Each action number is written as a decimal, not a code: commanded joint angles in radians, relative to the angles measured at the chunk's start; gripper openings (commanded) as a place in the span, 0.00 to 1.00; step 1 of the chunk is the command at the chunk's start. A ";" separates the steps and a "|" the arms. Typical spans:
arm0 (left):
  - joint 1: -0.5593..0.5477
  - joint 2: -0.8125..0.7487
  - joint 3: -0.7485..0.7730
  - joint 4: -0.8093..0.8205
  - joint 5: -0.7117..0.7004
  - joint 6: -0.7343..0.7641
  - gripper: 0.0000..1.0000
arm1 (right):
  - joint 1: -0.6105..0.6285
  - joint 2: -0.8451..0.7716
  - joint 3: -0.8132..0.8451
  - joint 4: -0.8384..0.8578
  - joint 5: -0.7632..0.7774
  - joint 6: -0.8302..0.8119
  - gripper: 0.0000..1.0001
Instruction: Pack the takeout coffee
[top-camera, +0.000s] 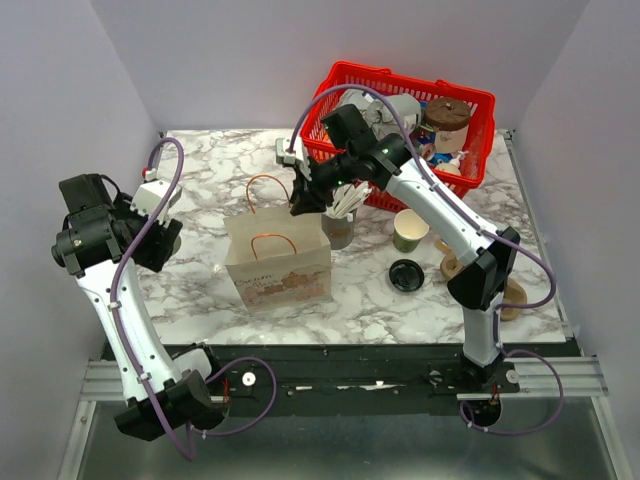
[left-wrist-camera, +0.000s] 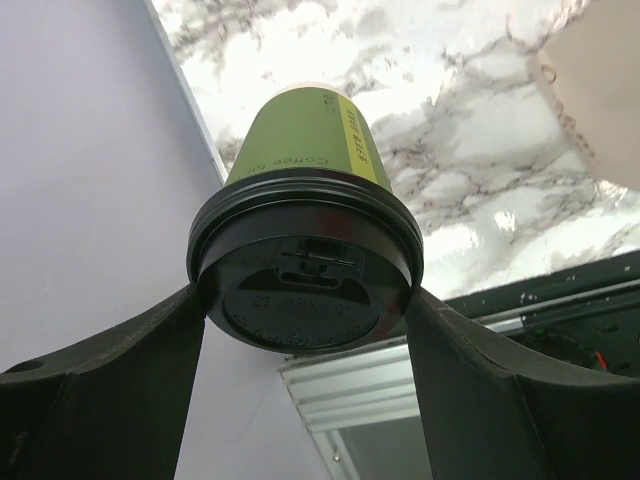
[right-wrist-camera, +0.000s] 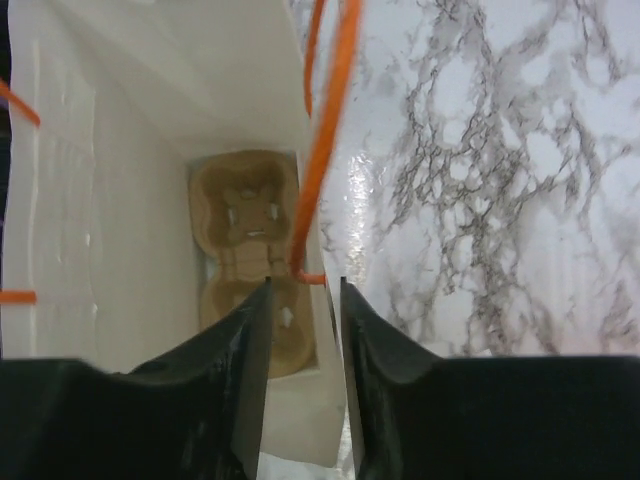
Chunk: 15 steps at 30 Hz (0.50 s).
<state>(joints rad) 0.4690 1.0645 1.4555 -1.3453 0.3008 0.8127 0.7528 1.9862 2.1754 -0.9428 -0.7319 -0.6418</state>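
Right up against your left wrist camera is the takeout coffee (left-wrist-camera: 300, 150), black lid (left-wrist-camera: 305, 290) facing the lens and the dark-green cup body with its yellow stripe pointing away toward the marble tabletop (left-wrist-camera: 480, 140). Your left fingers (left-wrist-camera: 120, 380) are clamped on it, one pressing each side of the lid's rim, so the cup is firmly held. From the top camera, that left arm sits out at the left edge of the tabletop, close to the wall, and the coffee is well apart from the paper bag (top-camera: 278, 262), which stands upright near the middle. I can't tell from these views whether the cup's base touches the tabletop. Over on the other side, your right fingers (right-wrist-camera: 225, 380) reach down at the bag's back rim. They are drawn close together with the white bag wall and the foot of an orange handle (right-wrist-camera: 325, 130) between them, so they look pinched on that wall, holding the mouth open. Look down inside with the right wrist camera and you see a brown cardboard cup carrier (right-wrist-camera: 245, 260) lying flat on the bag's floor. Just right of the bag stands a grey cup of white sticks (top-camera: 340, 225), then a lidless green cup (top-camera: 410, 230), with a loose black lid (top-camera: 406, 274) lying near it. A red basket (top-camera: 480, 110) full of assorted items sits at the back, just right of centre.
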 joint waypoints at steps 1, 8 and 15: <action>-0.004 -0.031 0.118 -0.170 0.115 -0.035 0.00 | 0.011 -0.032 -0.040 -0.034 -0.041 -0.018 0.12; -0.023 -0.024 0.353 -0.170 0.271 -0.032 0.00 | 0.011 -0.154 -0.173 0.013 0.052 0.077 0.01; -0.096 0.025 0.598 -0.170 0.501 -0.119 0.00 | 0.014 -0.293 -0.287 0.081 0.095 0.205 0.01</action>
<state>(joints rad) 0.4221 1.0649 1.9404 -1.3476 0.6159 0.7631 0.7586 1.7679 1.9228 -0.9100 -0.6689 -0.5293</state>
